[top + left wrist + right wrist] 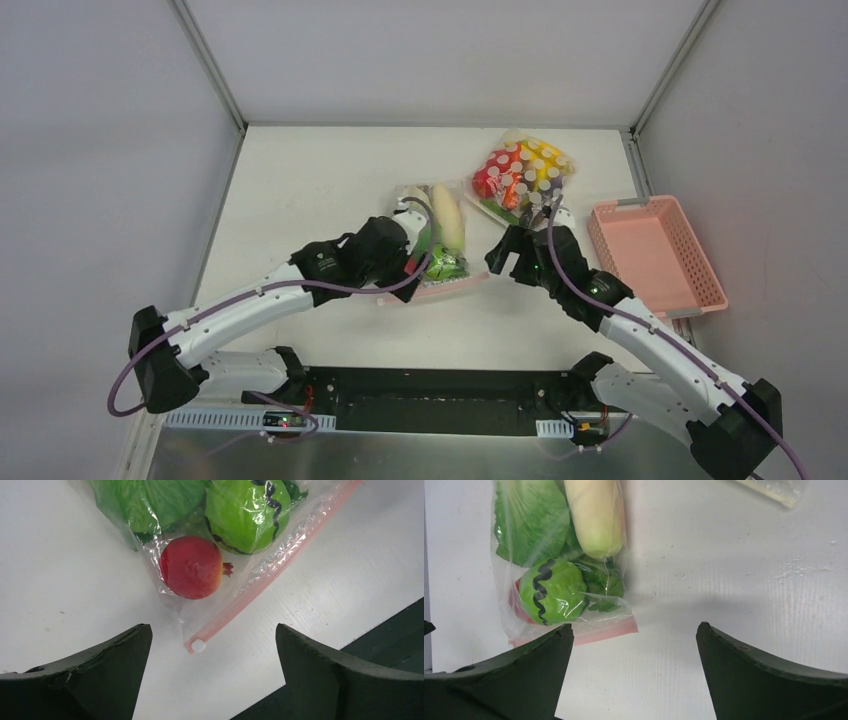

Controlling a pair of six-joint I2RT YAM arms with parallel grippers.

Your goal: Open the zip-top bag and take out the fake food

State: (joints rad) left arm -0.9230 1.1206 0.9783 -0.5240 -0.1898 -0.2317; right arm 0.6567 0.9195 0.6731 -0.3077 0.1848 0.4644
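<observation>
The zip-top bag (440,240) lies flat at the table's middle, its pink zip strip (260,577) along the near edge. It holds fake food: a red fruit (191,574), a green round fruit (247,510), lettuce (529,520) and a long white radish (594,515). My left gripper (212,652) is open, its jaws on either side of the strip's left corner with its white dot (198,646); it shows in the top view too (405,262). My right gripper (634,640) is open and empty just right of the strip's right corner (624,626), also seen from above (505,255).
A white-dotted clear bag (522,175) of red, orange, yellow and purple items lies at the back right. A pink basket (655,255) stands at the right edge. The black base rail (440,395) runs along the near edge.
</observation>
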